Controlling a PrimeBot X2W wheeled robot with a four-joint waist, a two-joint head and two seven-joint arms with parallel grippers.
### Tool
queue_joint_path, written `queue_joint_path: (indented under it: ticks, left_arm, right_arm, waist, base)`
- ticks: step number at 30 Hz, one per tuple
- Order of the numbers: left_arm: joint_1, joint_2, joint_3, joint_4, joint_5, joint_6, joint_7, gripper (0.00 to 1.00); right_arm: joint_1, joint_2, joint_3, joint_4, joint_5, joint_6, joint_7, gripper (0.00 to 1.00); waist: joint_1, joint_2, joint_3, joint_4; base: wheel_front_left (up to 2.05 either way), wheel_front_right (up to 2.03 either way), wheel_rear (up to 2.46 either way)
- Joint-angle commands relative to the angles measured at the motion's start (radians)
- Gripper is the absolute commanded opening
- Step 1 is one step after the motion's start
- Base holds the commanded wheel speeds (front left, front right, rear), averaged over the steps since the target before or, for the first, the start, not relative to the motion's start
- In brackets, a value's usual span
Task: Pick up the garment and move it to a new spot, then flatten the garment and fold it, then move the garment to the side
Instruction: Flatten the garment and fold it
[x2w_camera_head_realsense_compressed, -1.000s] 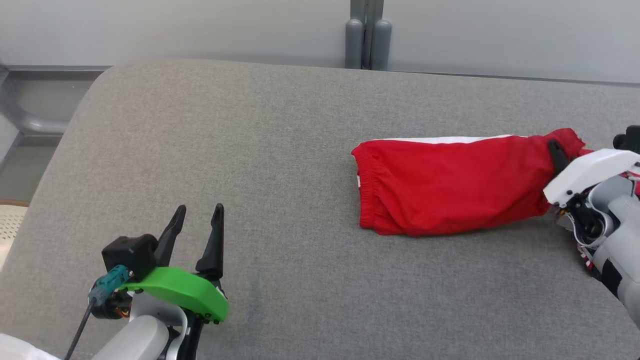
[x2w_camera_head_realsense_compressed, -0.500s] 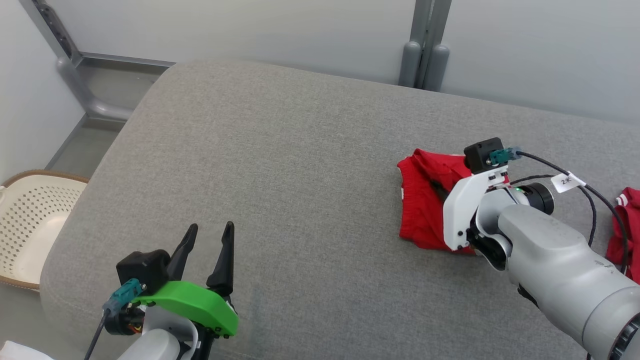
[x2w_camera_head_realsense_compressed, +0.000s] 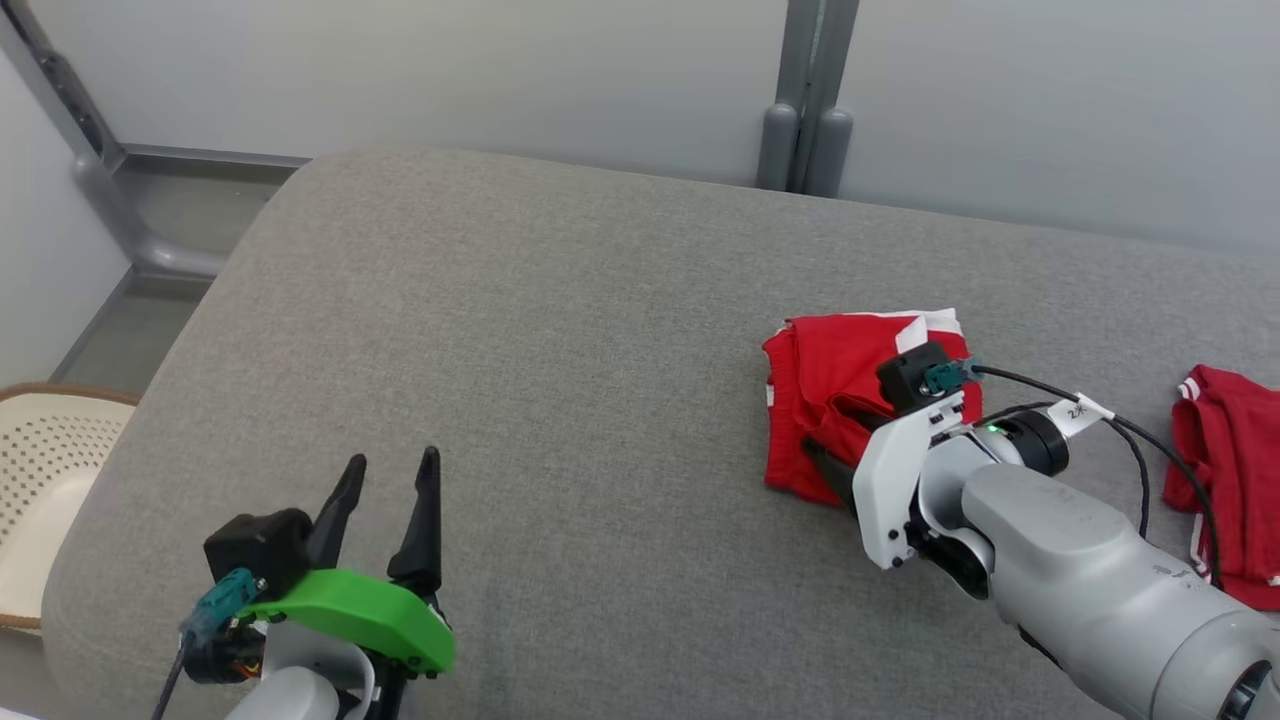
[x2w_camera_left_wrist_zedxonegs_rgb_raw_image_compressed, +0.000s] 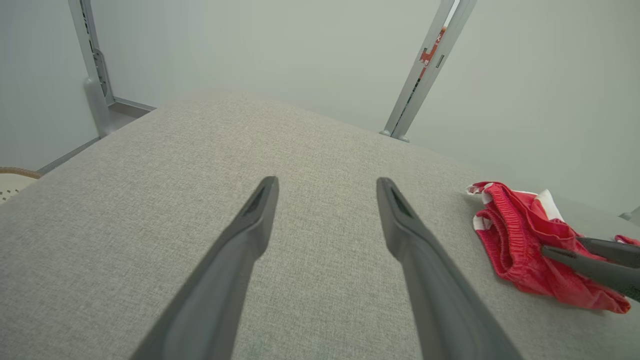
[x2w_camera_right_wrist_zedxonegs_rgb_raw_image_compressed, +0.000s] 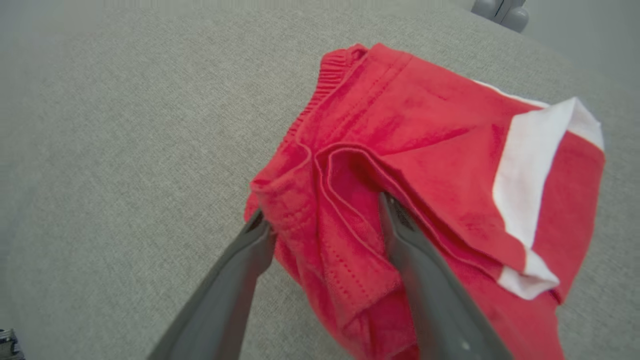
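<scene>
The garment (x2w_camera_head_realsense_compressed: 830, 370) is a pair of red shorts with white side stripes, lying folded over on itself on the grey padded table (x2w_camera_head_realsense_compressed: 550, 330), right of centre. My right gripper (x2w_camera_head_realsense_compressed: 835, 435) is at its near edge, open, with a loose fold of the garment (x2w_camera_right_wrist_zedxonegs_rgb_raw_image_compressed: 425, 140) between the spread fingers and one finger tucked under a flap. My left gripper (x2w_camera_head_realsense_compressed: 392, 462) hovers open over bare table at the lower left, far from the cloth. The left wrist view shows the left gripper (x2w_camera_left_wrist_zedxonegs_rgb_raw_image_compressed: 326, 182), the garment (x2w_camera_left_wrist_zedxonegs_rgb_raw_image_compressed: 520, 235) and the right gripper (x2w_camera_left_wrist_zedxonegs_rgb_raw_image_compressed: 562, 245).
A second red garment (x2w_camera_head_realsense_compressed: 1225, 480) lies at the table's right edge. A perforated cream basket (x2w_camera_head_realsense_compressed: 40, 470) stands off the table's left side. A grey post (x2w_camera_head_realsense_compressed: 800, 130) rises behind the far edge. A black cable (x2w_camera_head_realsense_compressed: 1130, 440) runs along my right wrist.
The head camera has shifted. The garment, stretched out long a second ago, now lies folded in half. My right gripper, then shut on the cloth's end, has opened. The left gripper is unchanged.
</scene>
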Motion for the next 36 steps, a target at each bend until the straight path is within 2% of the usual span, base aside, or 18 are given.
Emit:
queue_joint_path:
  ticks: [1,5,9,12,19,22,25,30,31,33,36]
  left_arm:
    - [0.024,0.011,0.014,-0.005,0.027,0.007,-0.003,1.00]
    - [0.049,0.029,0.051,-0.031,0.073,0.027,-0.003,1.00]
    - [0.078,0.035,0.094,-0.071,0.135,0.041,-0.003,1.00]
    - [0.103,0.027,0.124,-0.093,0.178,0.046,-0.003,1.00]
    - [0.140,-0.016,0.174,-0.116,0.262,0.020,-0.003,1.00]
    - [0.144,-0.044,0.184,-0.111,0.283,-0.002,-0.003,1.00]
    - [0.139,-0.062,0.182,-0.095,0.299,-0.030,-0.003,1.00]
    - [0.115,-0.074,0.193,-0.076,0.316,-0.057,-0.003,1.00]
    - [0.109,-0.076,0.194,-0.071,0.319,-0.064,-0.003,1.00]
    - [0.097,-0.083,0.195,-0.063,0.325,-0.073,-0.003,1.00]
    - [0.087,-0.096,0.199,-0.048,0.329,-0.083,-0.003,1.00]
  right_arm:
    - [0.013,-0.007,0.005,-0.015,-0.009,-0.001,-0.012,1.00]
    - [0.012,-0.039,0.009,-0.084,-0.013,-0.001,-0.027,1.00]
    - [0.013,-0.096,-0.040,-0.164,0.008,-0.001,-0.084,1.00]
    - [0.034,-0.167,-0.111,-0.201,0.013,-0.001,-0.151,1.00]
    - [0.154,-0.255,-0.353,-0.249,0.009,-0.001,-0.216,1.00]
    - [0.241,-0.241,-0.473,-0.259,-0.051,-0.001,-0.215,1.00]
    - [0.291,-0.220,-0.546,-0.249,-0.107,-0.001,-0.215,1.00]
    - [0.279,-0.172,-0.567,-0.186,-0.163,-0.001,-0.192,1.00]
    - [0.264,-0.167,-0.563,-0.165,-0.179,-0.001,-0.172,0.56]
    - [0.242,-0.155,-0.553,-0.128,-0.196,-0.001,-0.138,0.00]
    - [0.225,-0.137,-0.529,-0.096,-0.212,-0.001,-0.090,0.00]
  waist:
    - [0.0000,0.0000,-0.023,-0.039]
    - [0.0000,0.0000,-0.046,-0.080]
    - [0.0000,0.0000,-0.058,-0.111]
    - [0.0000,0.0000,-0.063,-0.125]
    - [0.0000,0.0000,-0.060,-0.119]
    - [0.0000,0.0000,-0.052,-0.100]
    - [0.0000,0.0000,-0.044,-0.074]
    - [0.0000,0.0000,-0.015,-0.040]
    - [0.0000,0.0000,-0.006,-0.031]
    - [0.0000,0.0000,0.007,-0.016]
    - [0.0000,0.0000,0.017,0.006]
  base:
    - [0.00,0.00,0.00]
    - [0.00,0.00,0.00]
    - [0.00,0.00,0.00]
    - [0.00,0.00,0.00]
    - [0.00,0.00,0.00]
    - [0.00,0.00,0.00]
    - [0.00,0.00,0.00]
    - [0.00,0.00,0.00]
    - [0.00,0.00,0.00]
    - [0.00,0.00,0.00]
    - [0.00,0.00,0.00]
